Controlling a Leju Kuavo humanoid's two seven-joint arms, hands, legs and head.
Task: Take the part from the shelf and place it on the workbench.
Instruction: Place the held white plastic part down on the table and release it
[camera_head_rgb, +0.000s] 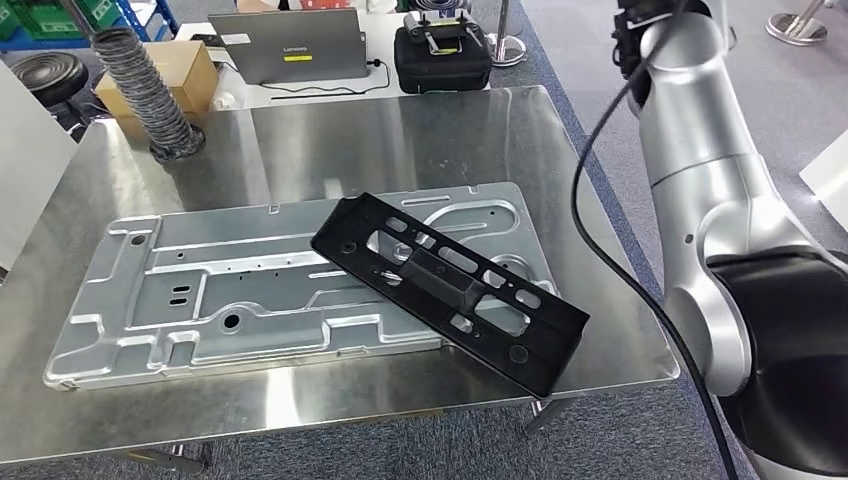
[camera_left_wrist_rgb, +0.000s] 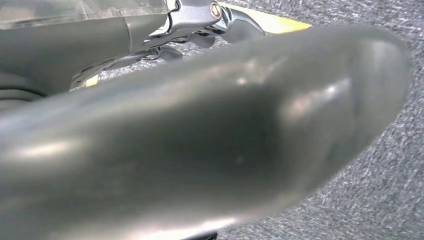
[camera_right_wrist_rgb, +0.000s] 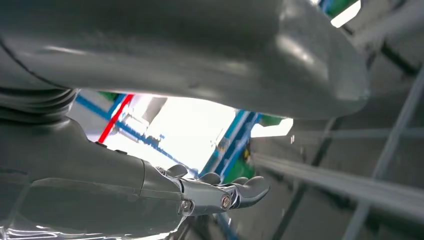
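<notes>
On the steel tabletop (camera_head_rgb: 400, 130) in front of you, the black part (camera_head_rgb: 450, 288) lies flat and slanted across the right end of a large stamped grey metal panel (camera_head_rgb: 200, 290); its lower right end runs past the panel's edge and rests near the tabletop's front right corner; nothing grips it. Your right arm (camera_head_rgb: 700, 180) rises at the right side of the head view, a black cable (camera_head_rgb: 600, 250) looping beside it. In the right wrist view your right hand (camera_right_wrist_rgb: 210, 192) is free of any load, thumb and fingers apart, with blue framing and bright light behind it. In the left wrist view your left hand (camera_left_wrist_rgb: 200, 150) hangs over grey carpet (camera_left_wrist_rgb: 390, 190); the thick thumb blocks the lens, so you cannot tell whether it is spread or closed. Behind the tabletop stand a laptop (camera_head_rgb: 285, 45), a black case (camera_head_rgb: 442, 55), a cardboard box (camera_head_rgb: 185, 70) and a ribbed hose (camera_head_rgb: 150, 95).
</notes>
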